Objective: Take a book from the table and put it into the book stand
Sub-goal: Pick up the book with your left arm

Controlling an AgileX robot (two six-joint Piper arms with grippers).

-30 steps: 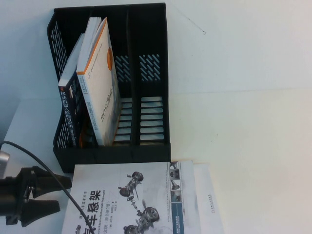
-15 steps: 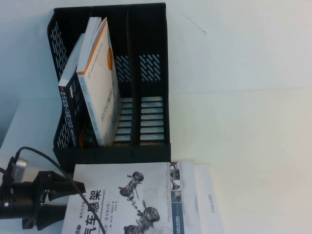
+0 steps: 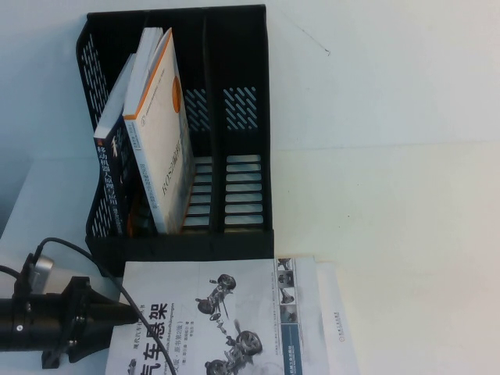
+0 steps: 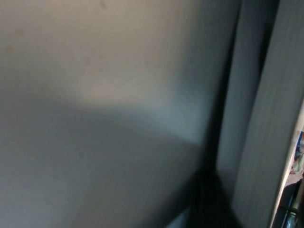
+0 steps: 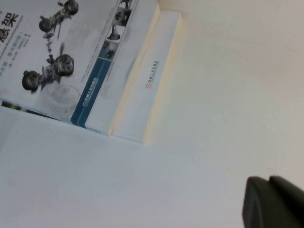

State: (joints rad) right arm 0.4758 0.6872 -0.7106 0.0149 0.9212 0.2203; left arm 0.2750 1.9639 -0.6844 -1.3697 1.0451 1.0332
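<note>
Fingers of the left gripper (image 3: 129, 316), matte black, lie at the left edge of the book (image 3: 223, 316) at lower left; can't tell how far apart they are or if they grip it. Book is thin, glossy pale-cover paperback w/ car-part pics, flat on another book on the smooth white table (image 3: 406, 195), bottom centre. Book stand (image 3: 242, 133), black slotted plastic, 2 bays, sits upper left w/ 2 leaning books in its left bay. Right gripper (image 5: 273, 202): only a dark tip shows, state unclear.
</note>
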